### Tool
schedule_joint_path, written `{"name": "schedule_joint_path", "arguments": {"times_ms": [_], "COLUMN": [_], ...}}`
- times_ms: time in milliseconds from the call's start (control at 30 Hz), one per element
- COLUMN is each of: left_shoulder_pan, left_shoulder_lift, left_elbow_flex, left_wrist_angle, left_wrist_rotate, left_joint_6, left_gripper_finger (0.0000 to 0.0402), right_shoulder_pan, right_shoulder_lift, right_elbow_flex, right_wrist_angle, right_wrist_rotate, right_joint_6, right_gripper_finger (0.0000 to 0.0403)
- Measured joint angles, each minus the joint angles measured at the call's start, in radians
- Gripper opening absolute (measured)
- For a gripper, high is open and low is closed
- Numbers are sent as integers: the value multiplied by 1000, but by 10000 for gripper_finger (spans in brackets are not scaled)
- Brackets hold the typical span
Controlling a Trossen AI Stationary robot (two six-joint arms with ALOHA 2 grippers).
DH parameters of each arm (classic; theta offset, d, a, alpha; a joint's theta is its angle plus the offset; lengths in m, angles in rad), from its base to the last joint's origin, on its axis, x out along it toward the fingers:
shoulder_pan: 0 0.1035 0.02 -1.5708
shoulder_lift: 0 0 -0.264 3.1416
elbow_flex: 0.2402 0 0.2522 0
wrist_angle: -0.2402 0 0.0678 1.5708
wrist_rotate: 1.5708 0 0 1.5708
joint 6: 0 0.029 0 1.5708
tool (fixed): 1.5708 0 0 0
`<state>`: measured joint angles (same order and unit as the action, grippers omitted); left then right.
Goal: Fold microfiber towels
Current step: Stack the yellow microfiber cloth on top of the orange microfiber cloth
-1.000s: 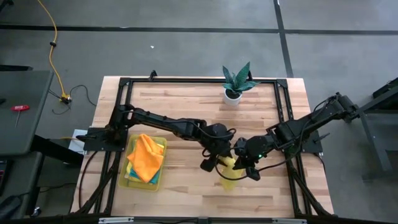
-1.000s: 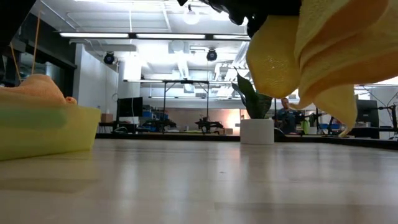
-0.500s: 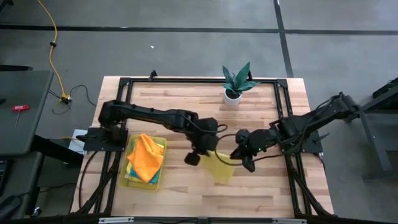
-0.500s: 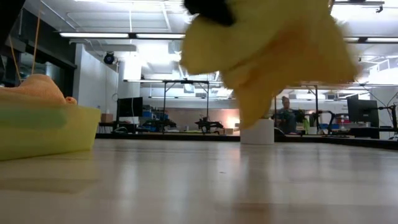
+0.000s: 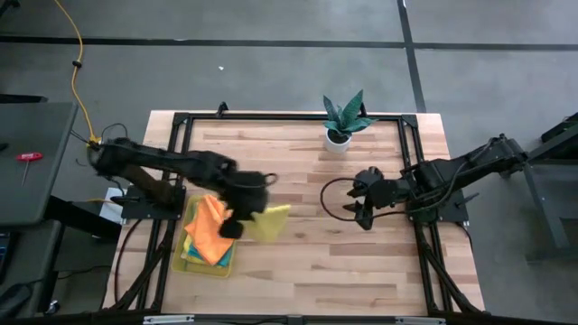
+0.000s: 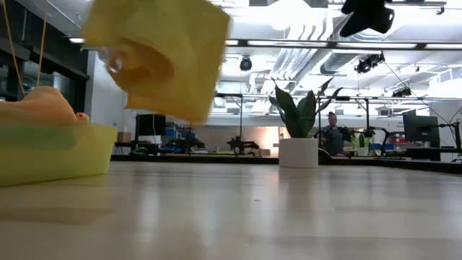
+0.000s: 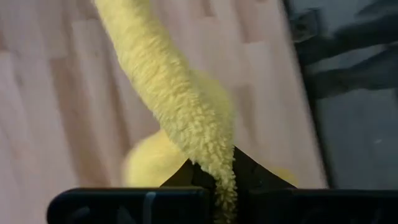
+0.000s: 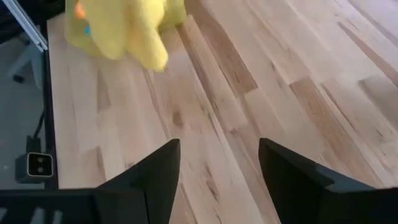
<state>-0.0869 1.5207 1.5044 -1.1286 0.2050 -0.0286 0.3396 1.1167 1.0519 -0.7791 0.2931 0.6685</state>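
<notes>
Left gripper [image 5: 237, 219] clenched on a soft yellow microfiber towel [image 5: 268, 221] hanging above the wooden table [image 5: 298, 271] beside the translucent yellow plastic tray [image 5: 230, 262] of towels; right gripper [image 5: 360, 200] released, empty, mid-table.

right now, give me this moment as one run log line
left gripper: shut on soft yellow microfiber towel, lifted beside translucent yellow plastic tray | right gripper: open, empty, above wooden table

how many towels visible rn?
3 clearly: a yellow towel hanging from the left claw beside the tray; an orange towel atop the tray pile; a teal towel edge beneath. More may be hidden underneath.
</notes>
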Motion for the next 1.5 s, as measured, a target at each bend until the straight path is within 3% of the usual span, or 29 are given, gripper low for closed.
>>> {"name": "schedule_joint_path", "arguments": {"times_ms": [267, 400, 500, 600, 867, 1133, 1300, 1500], "left_shoulder_pan": [-265, -442, -519, -506, -307, -172, -141, -111], "left_shoulder_lift": [-322, -450, -527, -574, -594, -581, -576, -576], "left_elbow_flex": [-213, -322, -414, -511, -747, -806, -806, -789], "left_wrist_angle": [-38, -17, 48, 93, 90, 86, 85, 53], "left_wrist_rotate": [106, 110, 64, -7, -60, -142, -165, -184], "left_joint_6": [-450, -728, -832, -828, -671, -520, -455, -415], "left_gripper_finger": [0, 0, 0, 0, 0, 7, 48, 131], "right_shoulder_pan": [0, 0, 0, 0, 0, 0, 0, 0], "right_shoulder_lift": [0, 0, 0, 0, 1, 1, 1, 1], "right_elbow_flex": [0, 0, 0, 0, 0, 0, 0, 0], "right_wrist_angle": [-26, -26, -26, -25, -24, -25, -25, -25], "right_wrist_rotate": [6, 7, 15, 35, 62, 79, 85, 91], "right_joint_6": [-20, -22, -22, -22, 1, 44, 54, 57], "right_gripper_finger": [213, 213, 213, 213, 213, 213, 213, 213]}}
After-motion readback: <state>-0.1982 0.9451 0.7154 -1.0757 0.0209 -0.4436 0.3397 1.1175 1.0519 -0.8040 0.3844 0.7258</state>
